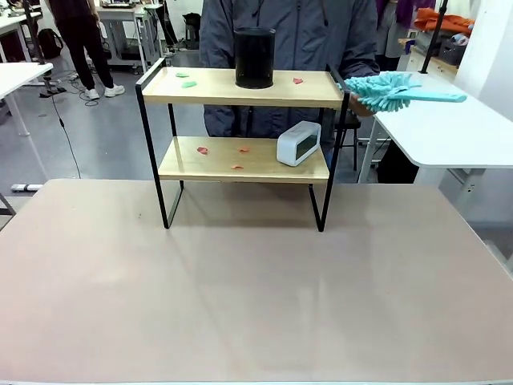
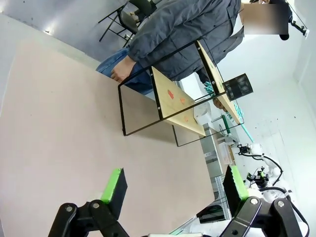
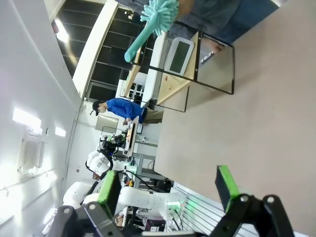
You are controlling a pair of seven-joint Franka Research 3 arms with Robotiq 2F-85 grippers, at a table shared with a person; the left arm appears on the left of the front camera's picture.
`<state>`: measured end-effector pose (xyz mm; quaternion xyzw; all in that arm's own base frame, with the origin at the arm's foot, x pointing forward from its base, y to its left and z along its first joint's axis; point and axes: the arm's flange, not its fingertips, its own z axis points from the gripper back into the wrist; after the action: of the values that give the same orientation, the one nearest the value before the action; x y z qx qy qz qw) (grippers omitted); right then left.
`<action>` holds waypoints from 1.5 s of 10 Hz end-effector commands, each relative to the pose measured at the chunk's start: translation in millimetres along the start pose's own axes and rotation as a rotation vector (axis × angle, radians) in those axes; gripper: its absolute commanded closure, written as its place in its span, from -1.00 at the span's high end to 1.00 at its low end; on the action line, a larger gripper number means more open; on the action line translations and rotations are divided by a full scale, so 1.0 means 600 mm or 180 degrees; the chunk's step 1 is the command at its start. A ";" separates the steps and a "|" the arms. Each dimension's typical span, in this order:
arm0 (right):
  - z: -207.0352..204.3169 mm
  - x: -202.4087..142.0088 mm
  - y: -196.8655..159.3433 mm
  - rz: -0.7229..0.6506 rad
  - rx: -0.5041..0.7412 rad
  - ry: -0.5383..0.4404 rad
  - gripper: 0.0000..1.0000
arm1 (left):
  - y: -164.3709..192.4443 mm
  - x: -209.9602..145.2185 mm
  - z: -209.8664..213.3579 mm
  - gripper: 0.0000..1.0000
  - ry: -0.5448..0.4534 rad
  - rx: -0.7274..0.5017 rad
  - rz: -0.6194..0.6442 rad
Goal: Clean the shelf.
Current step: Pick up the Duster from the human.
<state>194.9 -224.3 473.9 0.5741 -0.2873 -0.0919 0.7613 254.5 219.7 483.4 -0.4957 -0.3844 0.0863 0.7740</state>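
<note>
saw the shelf (image 1: 212, 87) upright on the tan table (image 1: 240, 305), with a person (image 1: 304, 32) just behind it. noted on its top board a black cylinder (image 1: 255, 58) and green scraps (image 1: 189, 83); on its lower board a white clock (image 1: 298, 143) and red scraps (image 1: 203, 150). spotted a teal duster (image 1: 405, 91) at the shelf's top right corner, held out by the person. found the left gripper (image 2: 174, 183) and right gripper (image 3: 167, 183) well short of the shelf, fingers spread wide, gripping nothing.
</note>
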 end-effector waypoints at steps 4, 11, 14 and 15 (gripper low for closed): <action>-0.002 0.000 0.002 0.0002 0.0010 -0.0001 1.00 | 0.000 0.003 0.000 1.00 -0.0053 -0.0071 -0.0080; -0.225 0.104 0.175 -0.0067 -0.0501 0.0385 1.00 | 0.000 0.003 0.000 1.00 -0.0053 -0.0071 -0.0080; -0.301 0.141 0.195 -0.0588 -0.0661 0.0401 1.00 | 0.000 0.003 0.000 1.00 -0.0053 -0.0071 -0.0080; -0.338 0.184 0.204 -0.0764 -0.0673 0.0403 1.00 | 0.000 0.003 0.000 1.00 -0.0053 -0.0071 -0.0080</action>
<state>336.4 -81.9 573.3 0.5234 -0.1801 -0.1358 0.8217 254.6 220.6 483.3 -0.4959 -0.3861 0.0856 0.7731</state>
